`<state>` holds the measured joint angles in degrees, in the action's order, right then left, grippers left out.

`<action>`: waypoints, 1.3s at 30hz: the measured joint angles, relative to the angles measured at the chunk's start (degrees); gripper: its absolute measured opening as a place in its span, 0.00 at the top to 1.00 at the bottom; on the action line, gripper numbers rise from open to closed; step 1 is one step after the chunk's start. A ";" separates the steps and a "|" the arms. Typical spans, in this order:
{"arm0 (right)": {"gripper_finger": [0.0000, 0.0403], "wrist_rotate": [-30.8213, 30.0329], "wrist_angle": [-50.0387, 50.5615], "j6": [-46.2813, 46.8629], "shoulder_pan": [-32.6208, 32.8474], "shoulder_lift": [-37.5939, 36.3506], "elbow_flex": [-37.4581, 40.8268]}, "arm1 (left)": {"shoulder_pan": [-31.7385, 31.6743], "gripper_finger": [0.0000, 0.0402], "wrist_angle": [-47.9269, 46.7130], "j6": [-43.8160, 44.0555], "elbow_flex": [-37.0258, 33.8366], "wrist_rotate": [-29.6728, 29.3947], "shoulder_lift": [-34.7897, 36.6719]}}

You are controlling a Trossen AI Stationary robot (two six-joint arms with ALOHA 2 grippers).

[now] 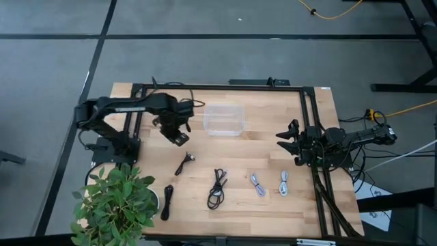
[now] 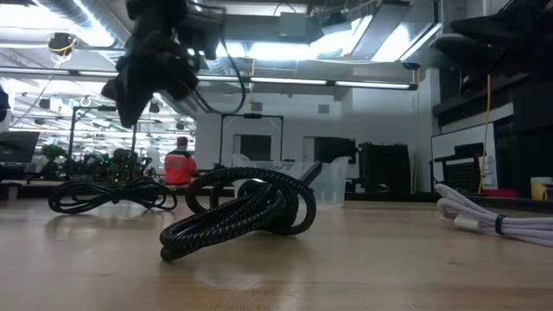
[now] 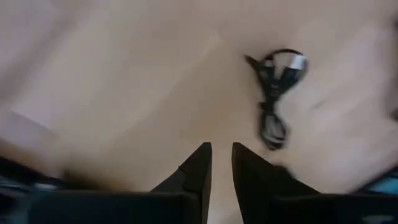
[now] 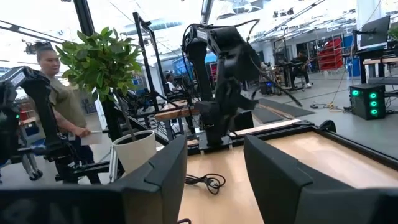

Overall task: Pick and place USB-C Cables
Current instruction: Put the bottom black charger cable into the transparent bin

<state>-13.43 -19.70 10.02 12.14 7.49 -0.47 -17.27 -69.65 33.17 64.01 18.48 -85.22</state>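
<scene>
Five USB-C cable bundles lie along the table's near half. Three are black (image 1: 185, 164) (image 1: 167, 200) (image 1: 217, 188) and two are light grey (image 1: 257, 183) (image 1: 284, 182). My left gripper (image 1: 177, 135) hangs above the table, between the clear container (image 1: 224, 119) and the nearest black cable. Its wrist view shows its fingers (image 3: 222, 149) with only a narrow slit between them and that black cable (image 3: 273, 93) on the wood ahead. In the low view the gripper (image 2: 143, 73) is high at the left. My right gripper (image 1: 289, 140) waits at the table's right edge, fingers apart (image 4: 214, 152), holding nothing.
A potted plant (image 1: 113, 201) stands at the near left corner beside one black cable. The clear container holds nothing that shows. A dark frame (image 1: 308, 123) runs along the table's right and far sides. A person (image 4: 59, 93) stands beyond the table in the right wrist view.
</scene>
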 joint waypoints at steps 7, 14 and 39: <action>0.59 0.00 4.54 0.20 -0.02 0.02 0.00 | 5.24 0.86 0.67 4.32 0.02 10.19 -5.57; 0.59 0.02 7.19 0.19 0.00 0.00 0.00 | 10.50 0.86 1.11 13.39 -0.01 6.90 -6.11; 0.59 0.11 12.83 0.15 -0.01 0.00 0.00 | 16.14 0.81 16.65 17.76 -0.05 6.34 -6.10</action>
<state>-13.32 -6.87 10.17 12.13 7.49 -0.47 -1.13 -52.99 50.92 63.96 24.82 -91.32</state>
